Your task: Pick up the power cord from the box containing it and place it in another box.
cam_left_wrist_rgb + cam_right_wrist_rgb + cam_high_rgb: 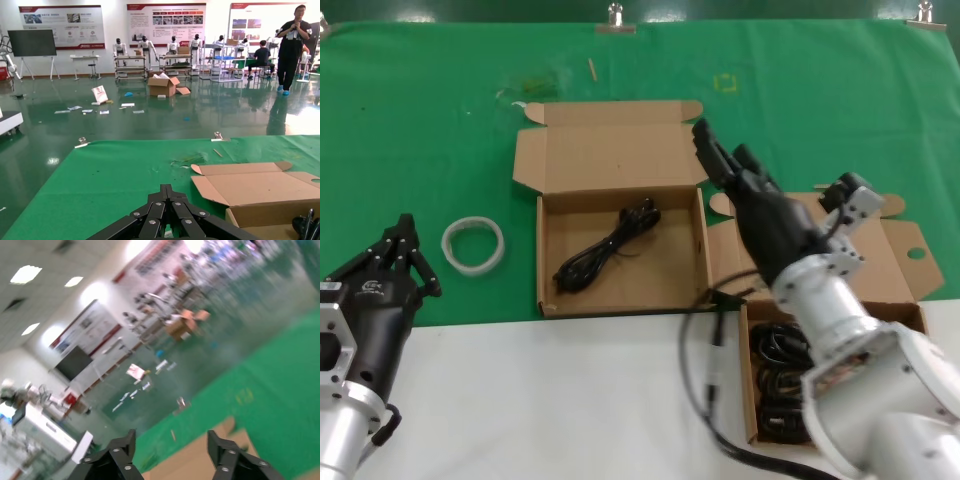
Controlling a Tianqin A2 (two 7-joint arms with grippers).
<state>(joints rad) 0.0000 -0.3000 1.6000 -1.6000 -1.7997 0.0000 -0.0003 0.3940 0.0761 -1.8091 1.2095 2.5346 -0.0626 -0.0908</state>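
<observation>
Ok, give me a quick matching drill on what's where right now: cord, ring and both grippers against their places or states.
Things:
1. cord
2. white ring
3. left gripper
4. right gripper

Places or states:
A. on the cloth, left of the middle box
B. jaws open, raised by the middle box's right wall
C. lying on the middle box's floor
D. jaws shut, raised at the far left

Pairs: 1-C, 2-A, 3-D, 4-B

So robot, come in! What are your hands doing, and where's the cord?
Right hand open, empty, raised over the middle box's far right corner. Left hand shut, parked near the white ring. Power cord lies inside the middle box. Nothing in the way.
</observation>
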